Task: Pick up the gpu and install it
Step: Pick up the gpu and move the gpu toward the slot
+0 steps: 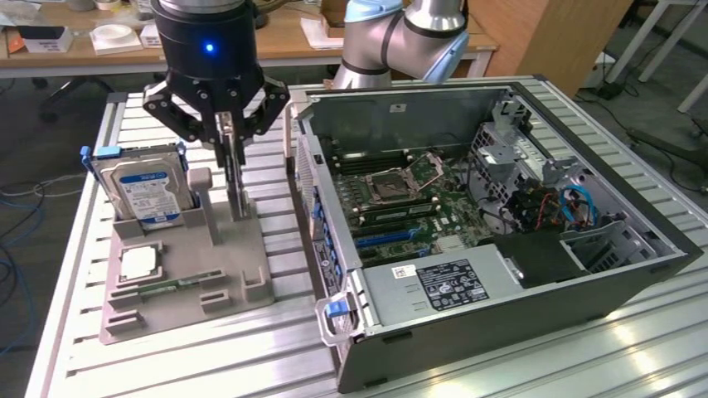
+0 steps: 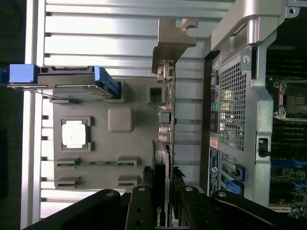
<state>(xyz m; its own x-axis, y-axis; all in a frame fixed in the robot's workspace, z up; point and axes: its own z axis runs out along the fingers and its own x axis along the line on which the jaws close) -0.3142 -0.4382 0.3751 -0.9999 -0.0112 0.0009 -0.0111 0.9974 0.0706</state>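
The gpu (image 1: 235,192) stands on edge in the grey parts holder (image 1: 177,274), its silver bracket toward the top of the wrist view. My gripper (image 1: 230,153) comes straight down onto its top edge. In the wrist view the gpu (image 2: 169,57) runs edge-on from its bracket to my gripper (image 2: 163,179), with a black finger pressed against each side, so the gripper is shut on it. I cannot tell whether the card's lower edge still rests in the holder's slot.
The holder also carries a blue-labelled hard drive (image 1: 138,186), a processor chip (image 1: 138,261) and a memory stick (image 1: 177,284). The case lies open on the exterior view's right, showing the motherboard (image 1: 399,203) and power supply (image 1: 443,286). All rest on a ribbed aluminium table (image 1: 553,365).
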